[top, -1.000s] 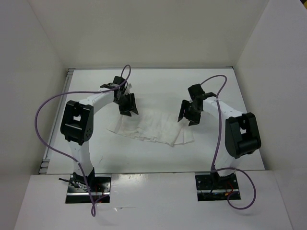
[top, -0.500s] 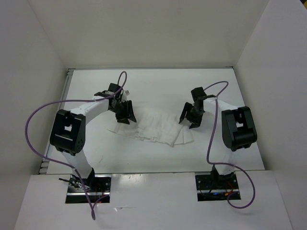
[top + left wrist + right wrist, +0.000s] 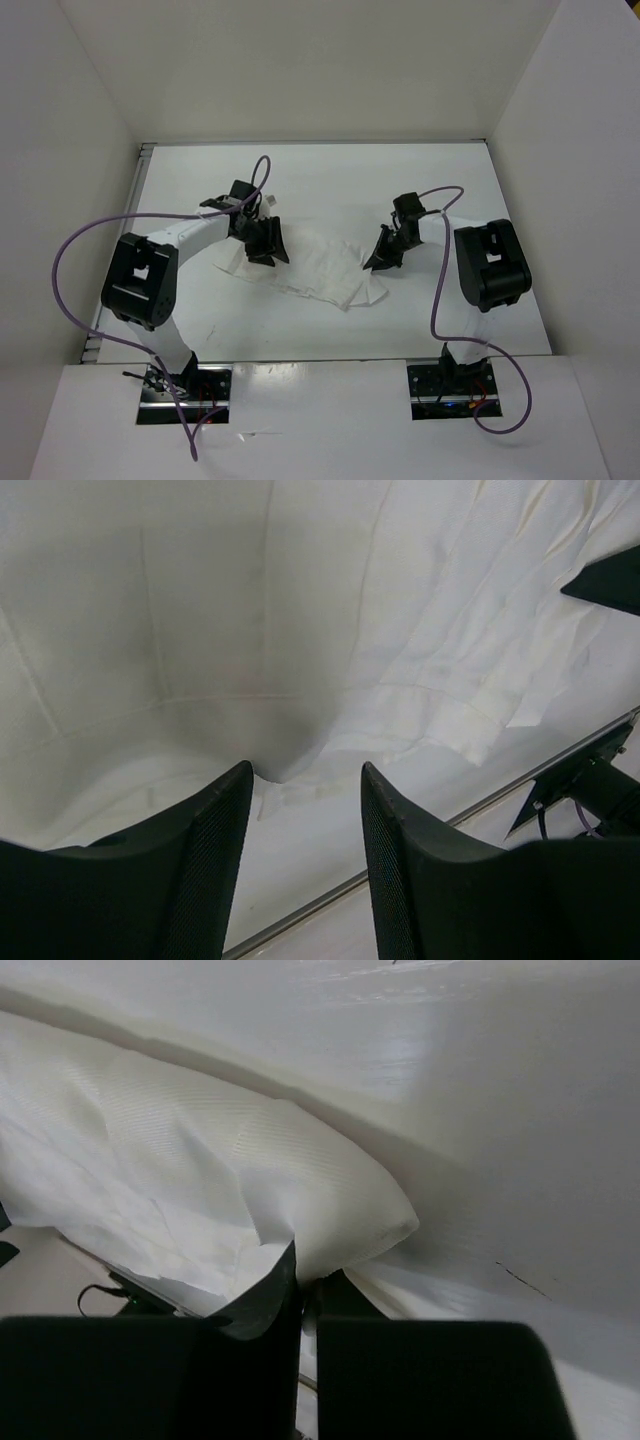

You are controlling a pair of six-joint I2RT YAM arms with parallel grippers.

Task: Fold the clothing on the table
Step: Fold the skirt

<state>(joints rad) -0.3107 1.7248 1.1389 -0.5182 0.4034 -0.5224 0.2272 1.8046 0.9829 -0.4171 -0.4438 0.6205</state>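
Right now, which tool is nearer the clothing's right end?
Right. The right tool is shut on that end of the clothing; the left tool stands open at the opposite end.

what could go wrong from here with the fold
1. The right gripper is shut on only the very edge of the clothing. A pinch that thin could slip out or catch just one layer when lifted.
2. The left gripper is open over its side with nothing clamped. If the right side pulls alone, the fabric may drag across the table and bunch instead of folding, leaving the pleats crooked.
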